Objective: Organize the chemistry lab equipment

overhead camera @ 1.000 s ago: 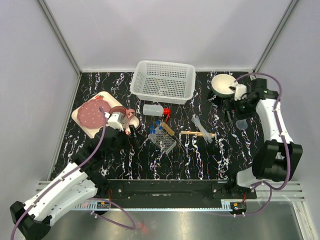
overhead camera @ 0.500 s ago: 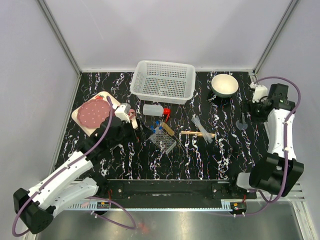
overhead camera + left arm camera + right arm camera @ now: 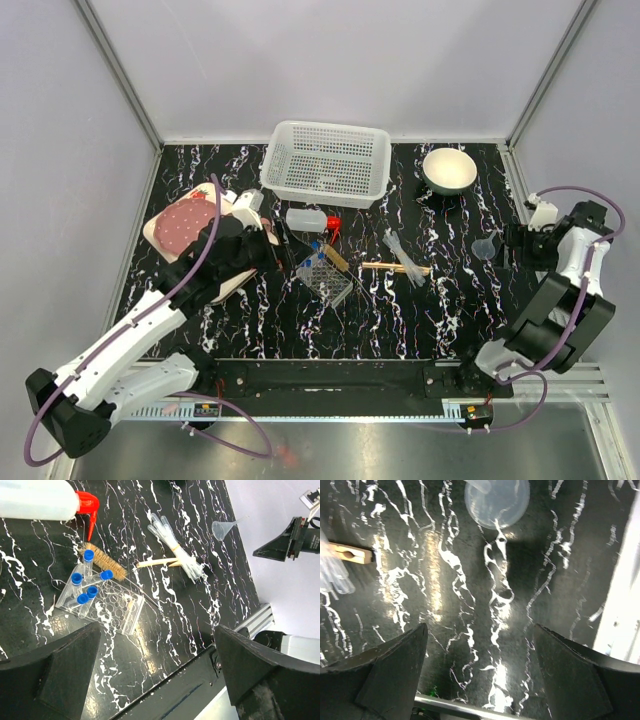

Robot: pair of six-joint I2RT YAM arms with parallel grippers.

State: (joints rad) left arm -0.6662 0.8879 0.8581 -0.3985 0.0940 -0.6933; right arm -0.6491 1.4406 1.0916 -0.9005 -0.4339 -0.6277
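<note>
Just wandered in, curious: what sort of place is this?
Likely a robot test booth staged as a chemistry bench: plain white walls, two robot arms, and a tube rack, funnel and red-capped bottle on the table.

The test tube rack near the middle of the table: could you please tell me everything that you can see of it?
The rack looks like pale, see-through plastic: a low grid with rows of round holes. It sits askew on the black marbled table. Five blue-capped tubes are clustered at one end, leaning; the other holes look empty. A brown bristle brush lies right beside that end.
</note>
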